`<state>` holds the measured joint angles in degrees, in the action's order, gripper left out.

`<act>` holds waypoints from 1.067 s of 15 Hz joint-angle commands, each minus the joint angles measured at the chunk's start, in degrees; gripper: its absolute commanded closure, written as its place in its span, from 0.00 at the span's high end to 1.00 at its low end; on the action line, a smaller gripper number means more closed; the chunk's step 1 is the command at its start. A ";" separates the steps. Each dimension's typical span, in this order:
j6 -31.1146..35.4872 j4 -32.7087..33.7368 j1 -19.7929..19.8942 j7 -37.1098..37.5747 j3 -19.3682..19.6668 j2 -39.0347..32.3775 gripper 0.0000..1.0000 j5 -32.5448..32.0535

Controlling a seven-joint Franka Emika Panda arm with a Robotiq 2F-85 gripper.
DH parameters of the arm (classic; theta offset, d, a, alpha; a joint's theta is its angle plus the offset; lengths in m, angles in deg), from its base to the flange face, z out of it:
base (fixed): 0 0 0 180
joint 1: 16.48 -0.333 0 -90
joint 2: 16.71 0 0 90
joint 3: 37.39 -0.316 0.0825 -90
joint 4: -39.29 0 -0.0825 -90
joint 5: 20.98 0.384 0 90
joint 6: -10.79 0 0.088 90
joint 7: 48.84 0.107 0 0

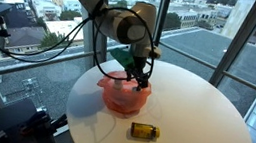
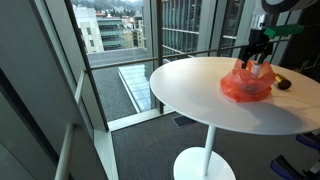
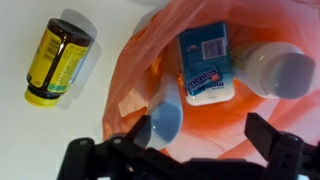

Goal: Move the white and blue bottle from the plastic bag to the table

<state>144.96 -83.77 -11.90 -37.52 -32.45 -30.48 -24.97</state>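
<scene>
Approach was the step in hand: the gripper [image 3: 175,142] hung over the orange plastic bag [image 3: 130,70], fingers spread wide and empty. The white and blue bottle [image 3: 207,65] lay inside the bag, upper centre of the wrist view, beside a white bottle [image 3: 270,68]. The next move called for descending and closing across its sides without pinching the bag.

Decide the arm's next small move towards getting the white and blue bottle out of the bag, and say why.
Probably lower the open jaws a little, centred over the white and blue bottle: it lies ungripped in the orange plastic bag, beyond the jaws, with a white container close beside it.
</scene>
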 commanded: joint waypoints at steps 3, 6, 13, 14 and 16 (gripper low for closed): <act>1.93 0.92 -0.03 -0.39 0.58 -1.97 1.00 1.22; 2.34 0.96 -0.06 -0.38 0.70 -2.44 1.00 1.16; 2.77 0.91 -0.09 -0.48 0.86 -2.61 1.00 1.03; 2.81 0.90 -0.10 -0.43 0.87 -2.62 1.00 0.99; 2.81 0.95 -0.07 -0.50 0.85 -2.67 1.00 1.08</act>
<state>146.79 -83.59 -11.89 -37.52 -31.91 -32.21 -24.96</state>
